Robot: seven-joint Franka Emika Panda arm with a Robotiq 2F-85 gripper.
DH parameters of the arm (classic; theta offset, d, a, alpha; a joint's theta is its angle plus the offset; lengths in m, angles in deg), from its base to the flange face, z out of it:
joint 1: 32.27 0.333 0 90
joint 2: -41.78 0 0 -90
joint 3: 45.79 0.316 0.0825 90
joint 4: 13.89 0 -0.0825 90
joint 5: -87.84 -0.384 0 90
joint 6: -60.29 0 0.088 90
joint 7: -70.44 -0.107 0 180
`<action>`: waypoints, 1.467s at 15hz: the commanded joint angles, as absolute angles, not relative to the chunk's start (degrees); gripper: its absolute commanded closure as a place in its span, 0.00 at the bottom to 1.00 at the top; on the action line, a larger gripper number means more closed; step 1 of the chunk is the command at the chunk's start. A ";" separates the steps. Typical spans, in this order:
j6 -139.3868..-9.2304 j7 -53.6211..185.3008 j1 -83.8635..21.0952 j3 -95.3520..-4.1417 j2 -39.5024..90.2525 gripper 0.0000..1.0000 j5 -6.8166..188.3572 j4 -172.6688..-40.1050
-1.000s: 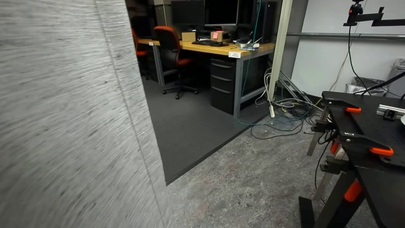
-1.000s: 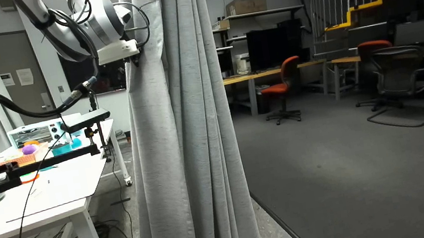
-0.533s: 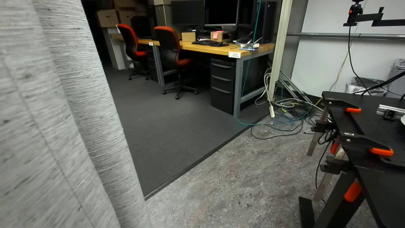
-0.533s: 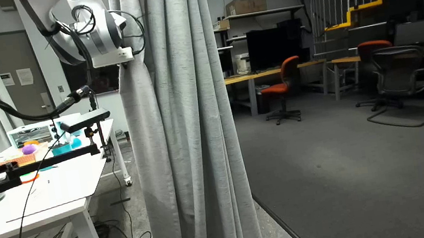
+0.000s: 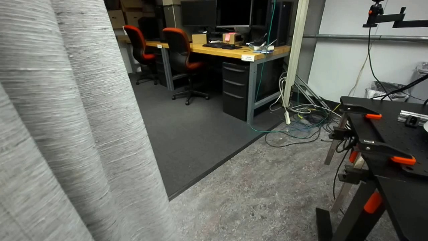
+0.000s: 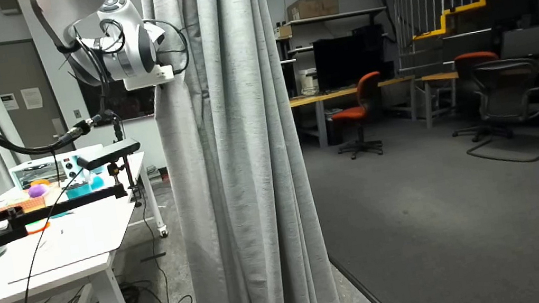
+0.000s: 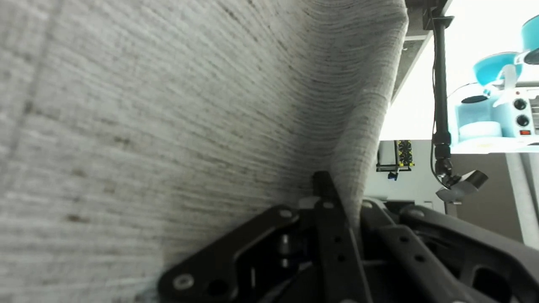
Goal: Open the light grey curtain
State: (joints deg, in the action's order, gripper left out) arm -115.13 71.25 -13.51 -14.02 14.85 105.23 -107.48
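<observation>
Got gripper (image 7: pixel 347 198) clamped on light grey curtain (image 7: pixel 210 105), with a fold of cloth pinched between dark metal fingers (image 7: pixel 332 227). Up close in wrist view: coarse weave with fine streaks and darker flecks, bulging into a rounded edge at the right. Hanging in broad tubular vertical folds in both exterior views, slanting across the left part in an exterior view beside mottled grey floor (image 5: pixel 267 187). Reaching nearly to the floor, between white table (image 6: pixel 69 275) and dark grey carpet (image 6: pixel 447 232). Held high up from the table side, with smooth white arm (image 6: pixel 128 20) bent beside the cloth and fingers hidden there. Past the cloth edge: wood-topped desk (image 5: pixel 214 50), office chairs (image 5: pixel 177 45) with orange backs and a tangle of loose cables (image 5: pixel 311 122). Near the right: flat black table (image 5: pixel 408 201) with orange-tipped clamps (image 5: pixel 381 150) along its edge.
</observation>
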 commanded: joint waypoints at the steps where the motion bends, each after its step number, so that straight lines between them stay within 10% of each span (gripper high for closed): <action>1: -109.83 66.05 -5.69 -22.64 11.86 1.00 107.79 -106.26; 11: -100.40 42.90 12.12 -45.14 13.39 1.00 115.89 -102.40; 22: -82.27 31.27 18.26 -48.51 14.54 1.00 114.96 -99.22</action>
